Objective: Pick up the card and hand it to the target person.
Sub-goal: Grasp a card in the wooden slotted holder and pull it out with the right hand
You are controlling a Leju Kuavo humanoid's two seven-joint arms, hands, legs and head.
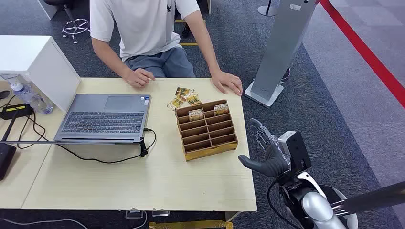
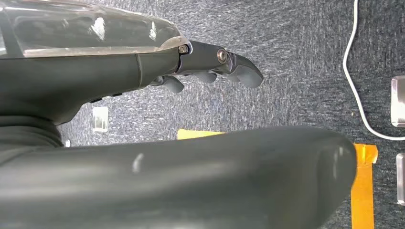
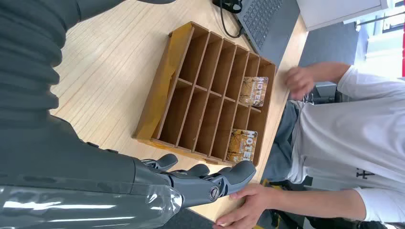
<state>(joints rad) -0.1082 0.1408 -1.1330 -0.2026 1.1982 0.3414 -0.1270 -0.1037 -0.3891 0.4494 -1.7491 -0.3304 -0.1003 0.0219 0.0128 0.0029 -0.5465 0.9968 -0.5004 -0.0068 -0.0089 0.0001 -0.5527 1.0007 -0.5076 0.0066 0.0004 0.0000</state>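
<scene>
Cards [image 1: 196, 114] | two in wooden rack's [image 1: 210, 148] second-farthest row compartments

You've got a light wood table [image 1: 143, 186] on dark grey speckled carpet [image 1: 315, 105]. White cabinet [image 1: 33, 62] sits at its far left corner, open grey laptop [image 1: 106, 118] beside it. Grey kiosk stand [image 1: 282, 47] on the floor right of the table. Red floor stripe [image 1: 367, 52] runs diagonally past it. Orange tape [image 2: 364, 191] and a white cable [image 2: 353, 81] on the carpet.
</scene>
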